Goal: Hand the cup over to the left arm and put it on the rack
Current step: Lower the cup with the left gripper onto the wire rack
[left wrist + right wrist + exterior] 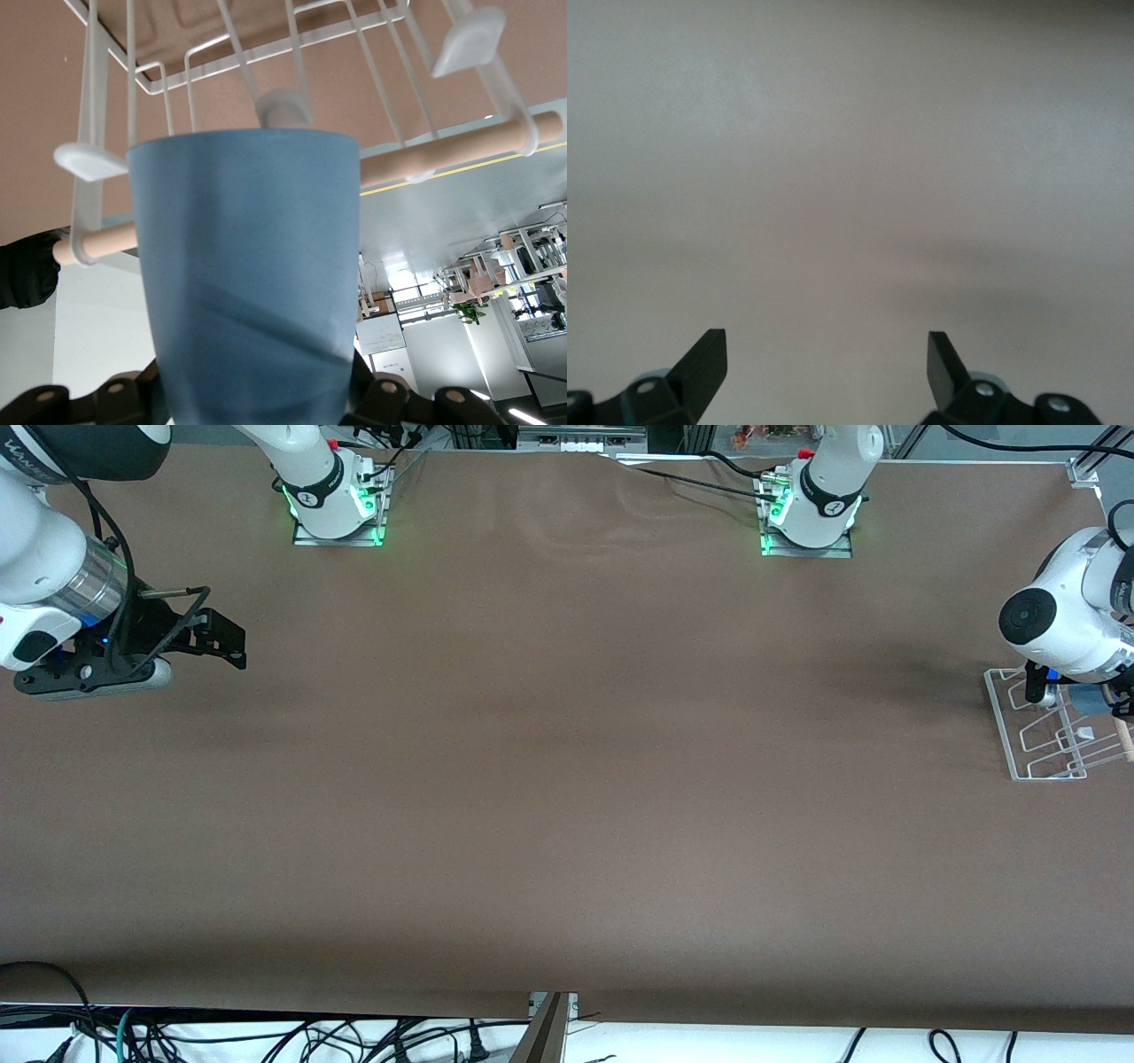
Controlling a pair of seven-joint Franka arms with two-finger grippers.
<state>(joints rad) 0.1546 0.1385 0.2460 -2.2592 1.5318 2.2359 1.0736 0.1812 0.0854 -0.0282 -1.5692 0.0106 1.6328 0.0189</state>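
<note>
Rack point(1045, 735) at table's point(567, 779) left-arm end, left tool point(1076, 691) pinching cup point(248, 283) over it, right tool point(217, 638) spread, waiting.

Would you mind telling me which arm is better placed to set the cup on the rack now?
The left. The left gripper holds the cup right over the rack. The right gripper waits open and empty at the right arm's end of the table.

Rack point(1036, 726) partly cut off
</note>
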